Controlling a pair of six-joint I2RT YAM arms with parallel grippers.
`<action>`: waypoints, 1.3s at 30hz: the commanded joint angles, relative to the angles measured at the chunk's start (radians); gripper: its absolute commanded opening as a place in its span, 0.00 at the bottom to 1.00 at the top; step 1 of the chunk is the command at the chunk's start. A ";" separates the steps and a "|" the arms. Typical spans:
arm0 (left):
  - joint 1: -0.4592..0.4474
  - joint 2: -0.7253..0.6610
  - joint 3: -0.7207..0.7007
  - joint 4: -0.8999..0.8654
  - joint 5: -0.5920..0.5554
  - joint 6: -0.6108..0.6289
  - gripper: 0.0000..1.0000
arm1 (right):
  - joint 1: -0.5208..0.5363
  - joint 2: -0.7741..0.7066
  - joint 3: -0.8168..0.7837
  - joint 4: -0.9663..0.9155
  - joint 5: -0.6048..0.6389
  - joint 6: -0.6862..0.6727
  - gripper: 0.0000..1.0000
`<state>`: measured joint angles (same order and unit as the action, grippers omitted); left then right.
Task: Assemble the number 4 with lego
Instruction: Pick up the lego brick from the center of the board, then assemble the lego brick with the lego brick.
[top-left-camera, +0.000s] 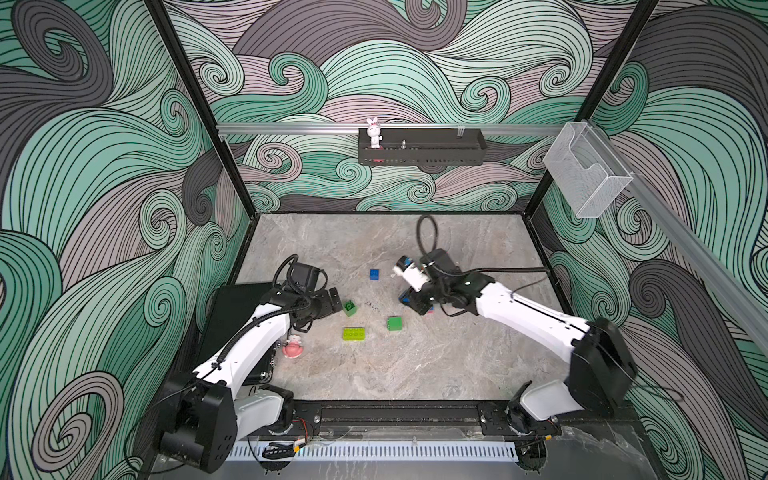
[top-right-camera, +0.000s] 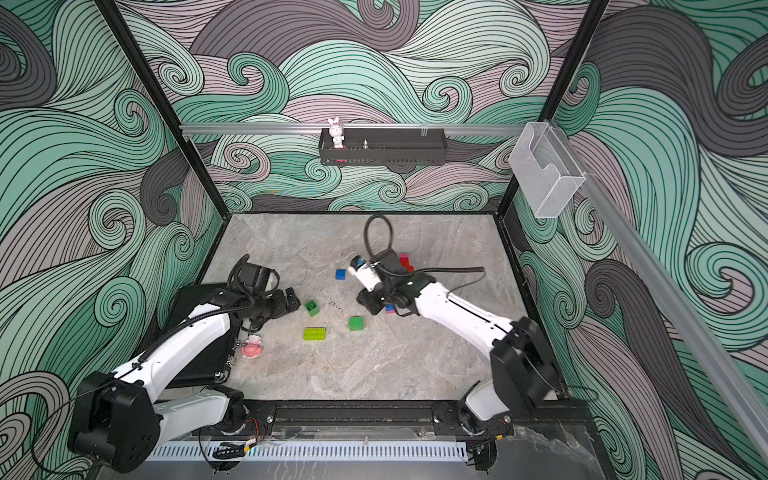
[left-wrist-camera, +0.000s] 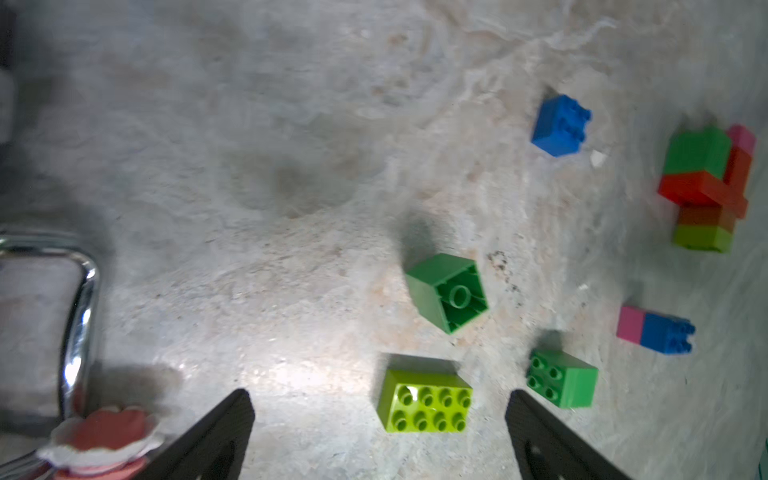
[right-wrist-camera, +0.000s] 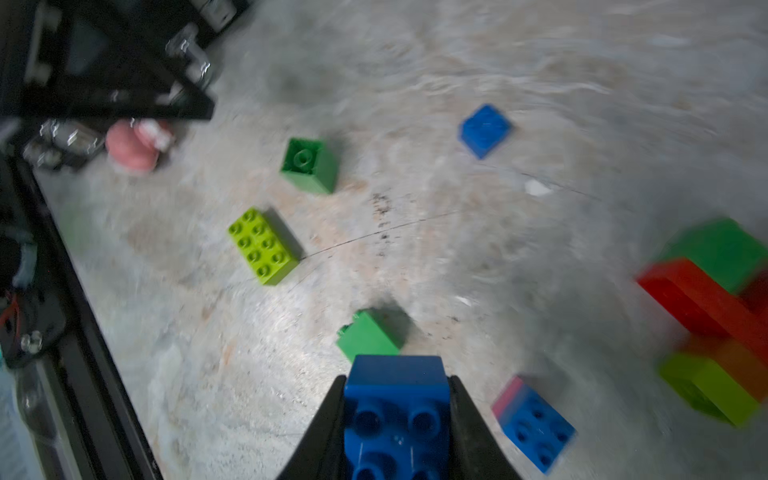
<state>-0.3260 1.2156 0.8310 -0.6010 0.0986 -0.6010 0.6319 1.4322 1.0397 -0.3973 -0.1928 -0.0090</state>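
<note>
The right gripper (right-wrist-camera: 397, 379) grips a blue brick (right-wrist-camera: 395, 409), which should meet the far stack (right-wrist-camera: 702, 291) level and stud-aligned; the left gripper (left-wrist-camera: 379, 395) stands wide, empty

The cell is enclosed by walls (top-left-camera: 104, 166) papered with swirling waves in teal, mauve and dark grey, and its back corners are marked by black posts (top-left-camera: 198, 104). An aluminium rail (top-left-camera: 291, 128) is run across the back wall, and a black perforated shelf (top-left-camera: 436, 157) is hung from it (a white rabbit figurine (top-left-camera: 374, 132) is stood at one end). A white wire-mesh holder (top-left-camera: 582, 174) is fixed to the side rail. The floor is formed by a grey marbled tabletop (top-left-camera: 415, 365), edged in front by a white slotted duct (top-left-camera: 395, 451).
</note>
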 joint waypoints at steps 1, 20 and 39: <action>-0.112 0.083 0.118 0.005 0.044 0.070 0.98 | -0.129 -0.053 -0.075 -0.082 0.043 0.239 0.00; -0.372 0.683 0.523 -0.002 0.211 0.086 0.99 | -0.252 0.160 -0.044 -0.071 -0.184 0.288 0.00; -0.379 0.814 0.622 -0.011 0.176 0.058 0.99 | -0.212 0.238 -0.007 -0.029 -0.111 0.291 0.00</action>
<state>-0.6971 2.0083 1.4235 -0.5823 0.2844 -0.5289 0.4118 1.6554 1.0069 -0.4156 -0.3439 0.2714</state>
